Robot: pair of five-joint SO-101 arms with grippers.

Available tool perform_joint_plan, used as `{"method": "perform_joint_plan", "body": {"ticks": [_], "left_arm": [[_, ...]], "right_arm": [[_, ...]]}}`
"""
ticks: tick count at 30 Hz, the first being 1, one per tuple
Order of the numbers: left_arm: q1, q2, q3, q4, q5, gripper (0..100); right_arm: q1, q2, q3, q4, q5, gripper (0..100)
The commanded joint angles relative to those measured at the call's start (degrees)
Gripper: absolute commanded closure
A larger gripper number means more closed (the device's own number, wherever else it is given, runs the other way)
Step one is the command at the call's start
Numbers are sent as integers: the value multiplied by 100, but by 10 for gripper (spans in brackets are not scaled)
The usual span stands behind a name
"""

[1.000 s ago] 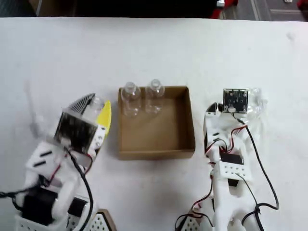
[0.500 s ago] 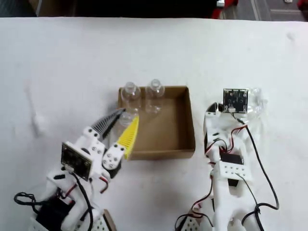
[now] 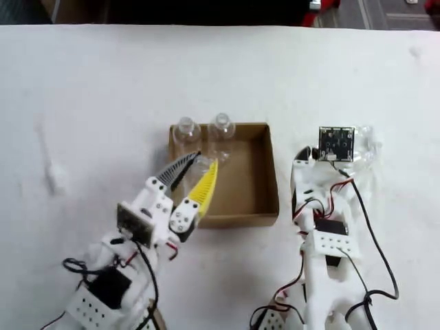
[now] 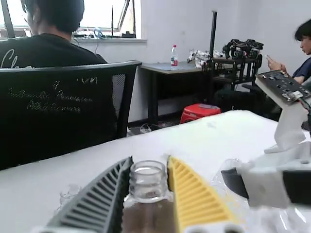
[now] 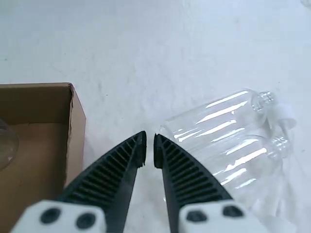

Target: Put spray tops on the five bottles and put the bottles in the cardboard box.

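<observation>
No text can be read; pale lettering [image 4: 48, 99] behind the mesh chair [image 4: 97, 68] seems too blurred.

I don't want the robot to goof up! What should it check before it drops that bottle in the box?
1. Grip of left end effector on held bottle: ok.
2. Spray top on held bottle: not ok, its neck is open.
3. Held bottle over the cardboard box: ok.
4. Free floor beside the two standing bottles: ok.
5. Tops on the standing bottles: not ok, their necks are open.
6. Is the right end effector away from the box: ok.
</observation>
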Motion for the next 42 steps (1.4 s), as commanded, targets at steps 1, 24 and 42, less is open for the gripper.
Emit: {"method": "perform_joint_plan", "body": {"ticks": [1, 24, 42], "left_arm": [[-75, 40, 35, -774, 97, 977], [-418, 171, 44, 149, 492, 887], [-426, 2923, 62, -2462, 800, 884]], "right_arm": [[-13, -57, -44, -127, 62, 977], [-13, -57, 18, -127, 62, 977], [-40, -57, 35, -127, 62, 977]]}}
